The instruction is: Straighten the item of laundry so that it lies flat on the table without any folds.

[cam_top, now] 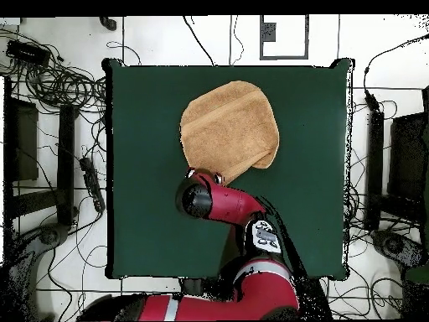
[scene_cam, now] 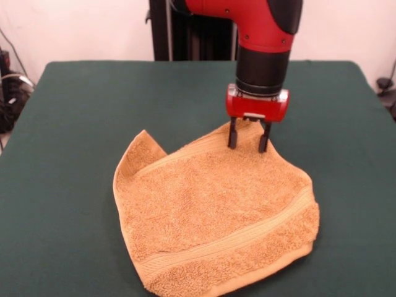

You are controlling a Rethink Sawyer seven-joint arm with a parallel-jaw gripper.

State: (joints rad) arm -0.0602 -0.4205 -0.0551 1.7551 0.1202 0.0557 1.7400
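The orange-tan towel (scene_cam: 216,216) lies rumpled on the dark green table (scene_cam: 68,124), its far corner right under the gripper (scene_cam: 248,140) and the rest spreading away from the tool toward the table's opposite edge. One corner away from the gripper is turned up into a small peak, and a woven band (scene_cam: 235,238) runs across the cloth near the edge farthest from the tool, where a fold doubles the hem. The gripper stands upright with its two black fingers (scene_cam: 232,133) apart, their tips pressed down on or just at the towel's raised corner; whether cloth is pinched between them I cannot tell. From above, the towel (cam_top: 229,130) sits just beyond the red arm (cam_top: 222,204), with broad bare green on both sides of the tool and behind it. Round the table the floor is pale, strewn with black cables (cam_top: 59,84), and dark stands (cam_top: 67,163) flank the two sides.
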